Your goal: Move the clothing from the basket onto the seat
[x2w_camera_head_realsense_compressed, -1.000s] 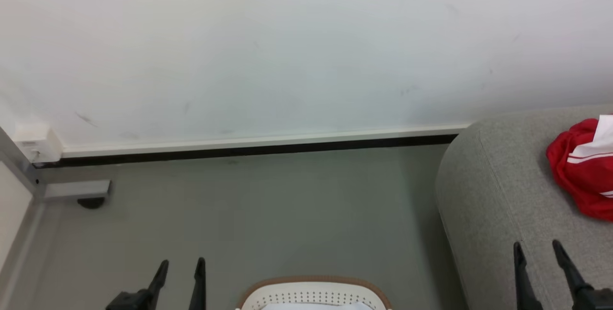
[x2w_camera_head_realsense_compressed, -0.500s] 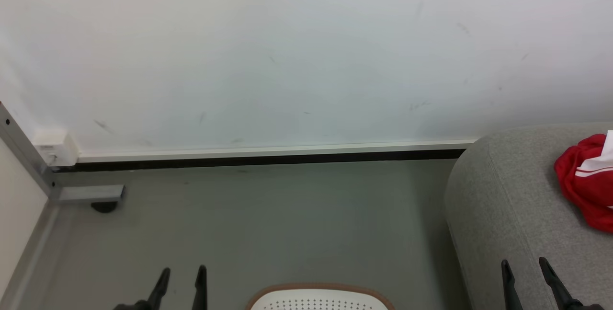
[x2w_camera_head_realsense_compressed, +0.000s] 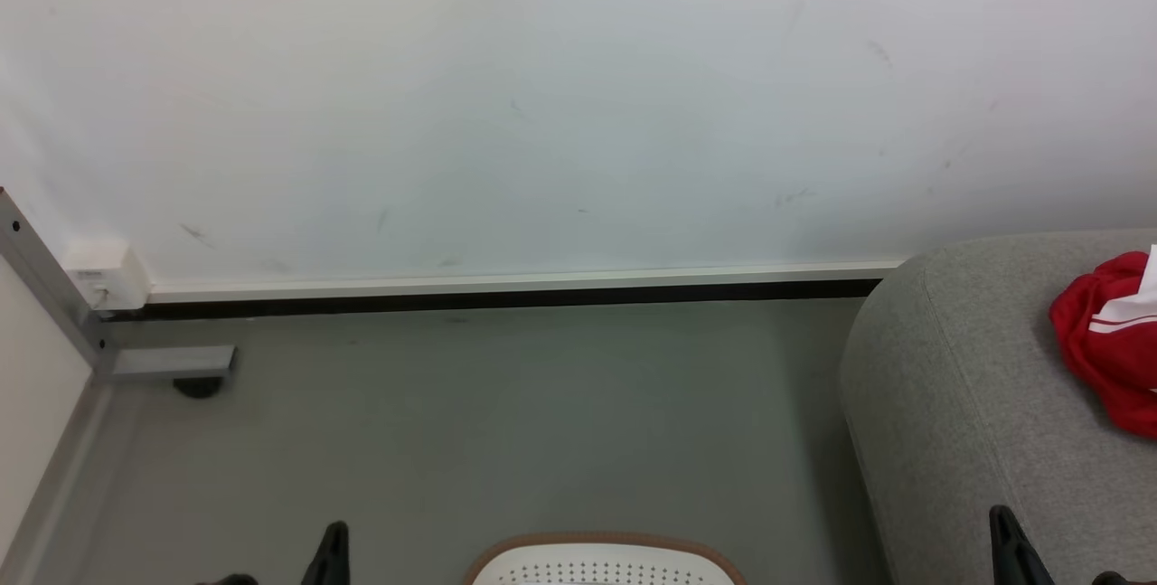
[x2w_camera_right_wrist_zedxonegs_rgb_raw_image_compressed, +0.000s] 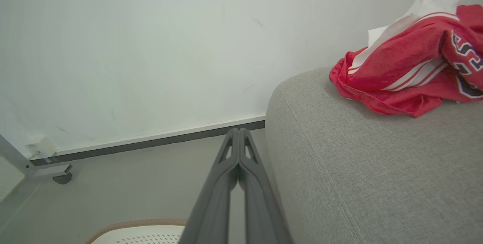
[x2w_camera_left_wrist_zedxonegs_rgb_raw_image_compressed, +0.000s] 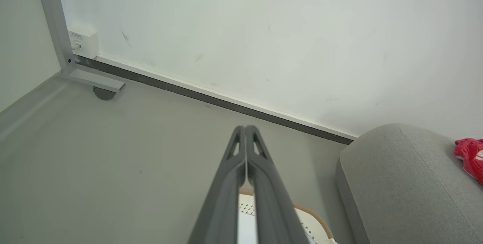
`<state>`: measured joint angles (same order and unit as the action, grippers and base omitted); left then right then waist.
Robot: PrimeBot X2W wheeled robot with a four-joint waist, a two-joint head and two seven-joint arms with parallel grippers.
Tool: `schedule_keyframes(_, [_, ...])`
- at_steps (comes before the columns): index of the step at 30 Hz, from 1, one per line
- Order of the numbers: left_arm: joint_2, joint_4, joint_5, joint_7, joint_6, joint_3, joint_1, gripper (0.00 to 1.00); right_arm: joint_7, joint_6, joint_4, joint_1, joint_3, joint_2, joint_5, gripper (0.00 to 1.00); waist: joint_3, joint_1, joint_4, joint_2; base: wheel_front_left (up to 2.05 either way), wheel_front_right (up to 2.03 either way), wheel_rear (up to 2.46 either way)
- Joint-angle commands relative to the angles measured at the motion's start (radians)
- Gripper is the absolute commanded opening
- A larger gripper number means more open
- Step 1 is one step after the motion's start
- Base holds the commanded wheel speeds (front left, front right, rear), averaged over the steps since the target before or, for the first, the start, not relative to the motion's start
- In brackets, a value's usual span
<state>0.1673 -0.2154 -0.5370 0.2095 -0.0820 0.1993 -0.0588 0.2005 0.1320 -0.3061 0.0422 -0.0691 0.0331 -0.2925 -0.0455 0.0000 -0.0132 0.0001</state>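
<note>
- A bright red jersey (x2w_camera_right_wrist_zedxonegs_rgb_raw_image_compressed: 400, 66) with white stripes and a black-and-white number print lies crumpled on top of a light-grey sofa (x2w_camera_right_wrist_zedxonegs_rgb_raw_image_compressed: 358, 168), close to the sofa's rounded end.
- A piece of white cloth (x2w_camera_right_wrist_zedxonegs_rgb_raw_image_compressed: 422, 6) rises from the jersey's folds on the side towards the wall and touches the jersey.
- A white perforated basket (x2w_camera_head_realsense_compressed: 601, 562) with a brown rim stands on the grey floor (x2w_camera_head_realsense_compressed: 497, 422), to the left of the sofa's end and apart from it.
- The head view cuts the basket off at its bottom edge, so too little of the inside shows to tell what it holds.
- The left gripper (x2w_camera_left_wrist_zedxonegs_rgb_raw_image_compressed: 245, 129) hangs in the air over the floor. Its two dark jaws are pressed together along their length and hold nothing. In the left wrist view, part of the basket's rim shows beneath them.
- The right gripper (x2w_camera_right_wrist_zedxonegs_rgb_raw_image_compressed: 238, 132) points towards the foot of the wall beside the sofa's end. Its jaws are closed tip to tip and empty. The jersey is well apart from it, up on the sofa.
- In the head view, each gripper appears as one dark tip at the bottom edge. The left tip is left of the basket and the right tip is over the sofa.
- A white wall (x2w_camera_head_realsense_compressed: 542, 115) with faint scuff marks stands behind everything, with a pale skirting board (x2w_camera_head_realsense_compressed: 506, 279) above a dark strip.
- At the far left, a grey metal frame (x2w_camera_head_realsense_compressed: 172, 359) rests on a dark caster (x2w_camera_head_realsense_compressed: 197, 386), beside a small white box (x2w_camera_head_realsense_compressed: 104, 276) on the wall.
</note>
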Motion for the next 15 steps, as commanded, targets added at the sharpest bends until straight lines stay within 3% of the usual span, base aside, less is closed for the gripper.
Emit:
schedule_keyframes(1, [0.001, 0.017, -0.037, -0.007, 0.005, -0.015, 0.029, 0.0, -0.008, 0.0, 0.019, -0.032, -0.003, 0.008, -0.04, 0.0, 0.0, 0.0, 0.0, -0.0001, 0.0, 0.0, 0.0])
schedule_keyframes(15, [-0.021, 0.021, -0.237, -0.068, 0.034, -0.073, 0.057, 0.0, -0.064, 0.0, 0.031, -0.058, -0.009, 0.011, -0.288, 0.0, 0.006, 0.0, 0.002, -0.0001, 0.0, 0.0, 0.0])
